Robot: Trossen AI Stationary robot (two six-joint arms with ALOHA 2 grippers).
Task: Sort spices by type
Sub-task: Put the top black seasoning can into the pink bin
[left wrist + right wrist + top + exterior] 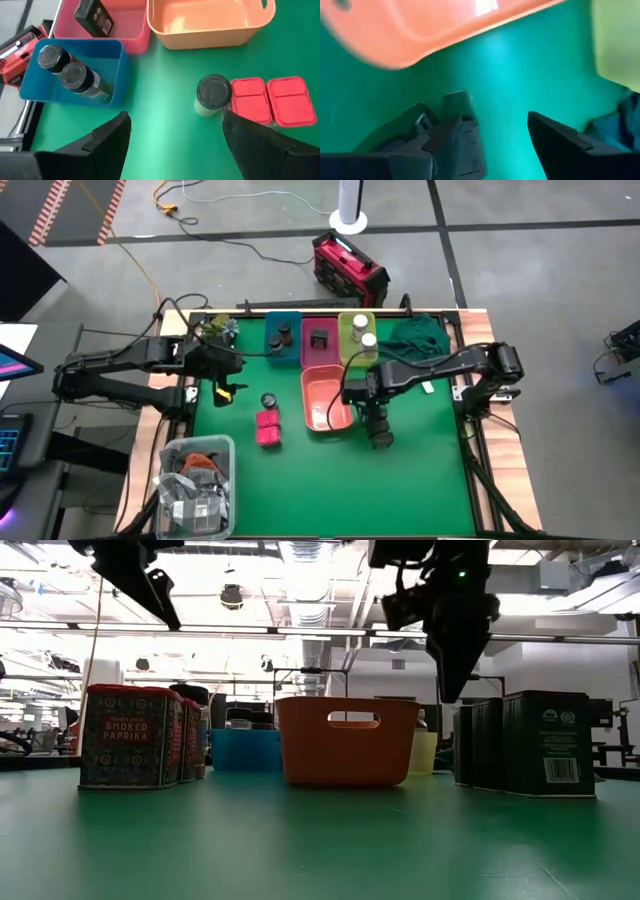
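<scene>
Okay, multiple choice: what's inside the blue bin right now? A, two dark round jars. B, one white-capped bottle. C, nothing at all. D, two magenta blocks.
A: the left wrist view shows two dark round jars lying side by side in the blue bin, while the magenta blocks sit out on the green mat.

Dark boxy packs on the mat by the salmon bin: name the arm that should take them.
Right. The right gripper hangs open just above the dark packs, beside the salmon bin. The left gripper, also open, sits across the mat, nearer the dark-capped jar.
</scene>
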